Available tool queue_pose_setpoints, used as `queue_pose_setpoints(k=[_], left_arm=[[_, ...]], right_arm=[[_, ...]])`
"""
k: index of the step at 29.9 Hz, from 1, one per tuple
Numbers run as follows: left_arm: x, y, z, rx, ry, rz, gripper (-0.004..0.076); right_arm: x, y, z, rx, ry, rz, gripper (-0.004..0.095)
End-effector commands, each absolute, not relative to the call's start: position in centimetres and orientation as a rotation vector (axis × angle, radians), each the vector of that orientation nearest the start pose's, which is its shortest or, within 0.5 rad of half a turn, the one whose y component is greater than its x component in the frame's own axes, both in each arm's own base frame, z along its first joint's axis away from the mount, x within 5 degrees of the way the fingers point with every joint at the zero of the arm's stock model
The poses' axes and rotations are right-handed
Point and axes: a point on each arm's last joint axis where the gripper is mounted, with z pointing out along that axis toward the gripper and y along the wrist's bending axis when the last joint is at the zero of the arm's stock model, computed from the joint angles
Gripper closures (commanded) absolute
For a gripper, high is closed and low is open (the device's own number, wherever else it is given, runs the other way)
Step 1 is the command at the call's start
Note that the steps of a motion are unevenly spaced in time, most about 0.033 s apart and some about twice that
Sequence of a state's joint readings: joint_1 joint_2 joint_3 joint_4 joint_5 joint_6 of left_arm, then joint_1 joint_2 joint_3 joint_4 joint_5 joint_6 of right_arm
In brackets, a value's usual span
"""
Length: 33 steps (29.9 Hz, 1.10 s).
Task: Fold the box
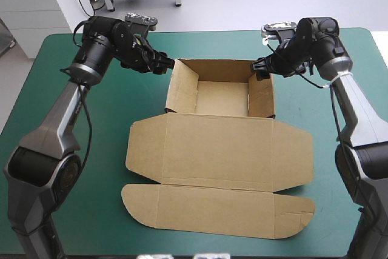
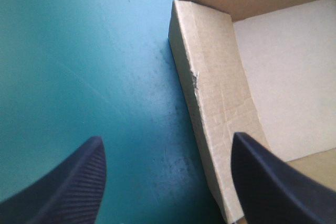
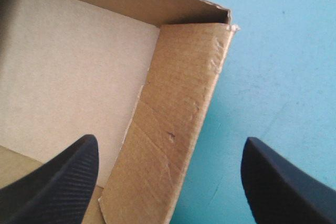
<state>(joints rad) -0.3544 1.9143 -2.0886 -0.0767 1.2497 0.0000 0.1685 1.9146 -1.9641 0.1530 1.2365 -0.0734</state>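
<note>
The brown box (image 1: 221,144) lies mid-table as an open tray with raised walls at the far side and its lid spread flat toward the near edge. My left gripper (image 1: 167,63) hovers open at the tray's far left corner, its fingers straddling the left wall (image 2: 205,103). My right gripper (image 1: 262,67) hangs open at the far right corner, fingers either side of the right wall (image 3: 178,124). Neither gripper holds the board. The tray floor (image 3: 68,72) shows pale inside.
Bare teal-green cover (image 1: 79,144) lies left and right of the box. The lid's rounded front flap (image 1: 218,210) reaches close to the table's near edge. A white cabinet (image 1: 36,4) stands beyond the far left corner.
</note>
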Motion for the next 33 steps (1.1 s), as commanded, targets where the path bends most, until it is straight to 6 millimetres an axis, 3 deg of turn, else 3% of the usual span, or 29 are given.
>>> queue_pose_setpoints(k=[1,8,13,22,27,33], left_arm=[[34.8,-14.1,44.4,0.493,2.404,-0.288,0.0356],[29.4,-12.0,48.0,0.598,2.288,-0.243,0.0727],[25.1,-10.0,47.0,0.657,2.321,-0.167,0.0731],[17.7,-6.4,39.2,0.684,2.533,-0.028,0.0731],[14.6,-5.2,35.6,0.627,2.572,-0.036,0.0731],[12.1,-4.3,33.7,0.521,2.563,-0.071,0.0731]], right_arm=[[38.6,8.0,40.1,-0.327,2.523,0.251,0.0218],[37.9,7.8,41.0,-0.339,2.497,0.230,0.0218],[38.0,7.7,40.9,-0.339,2.499,0.225,0.0218],[39.1,7.9,39.2,-0.269,2.554,0.236,0.0218],[40.1,8.0,37.7,-0.250,2.595,0.240,0.0218],[41.2,8.2,35.7,-0.237,2.645,0.244,0.0218]])
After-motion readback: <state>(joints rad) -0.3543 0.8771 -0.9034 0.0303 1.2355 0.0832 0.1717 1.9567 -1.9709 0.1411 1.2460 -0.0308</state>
